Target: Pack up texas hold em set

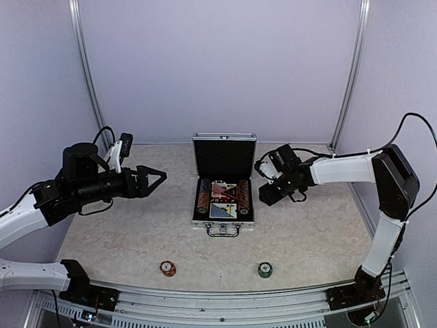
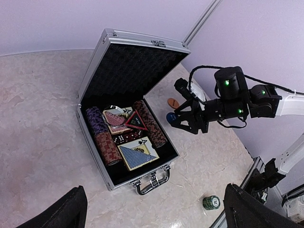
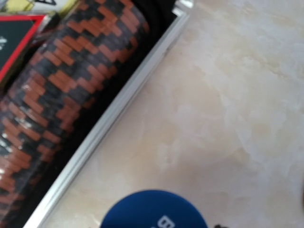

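Blue disc (image 3: 152, 211) beside case (image 1: 223, 224): flat, hard, likely slick; pinch across rim. Right hand (image 2: 176, 122) near it, part open; left hand (image 1: 158, 180) spread.

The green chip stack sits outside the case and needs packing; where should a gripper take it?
Probably across the round sides of the green chip stack, coming down from above: it stands flat on the table as a short cylinder with nothing touching it.

Overhead wide; left wrist mid-range; right wrist close; case (image 1: 223, 158) shared.
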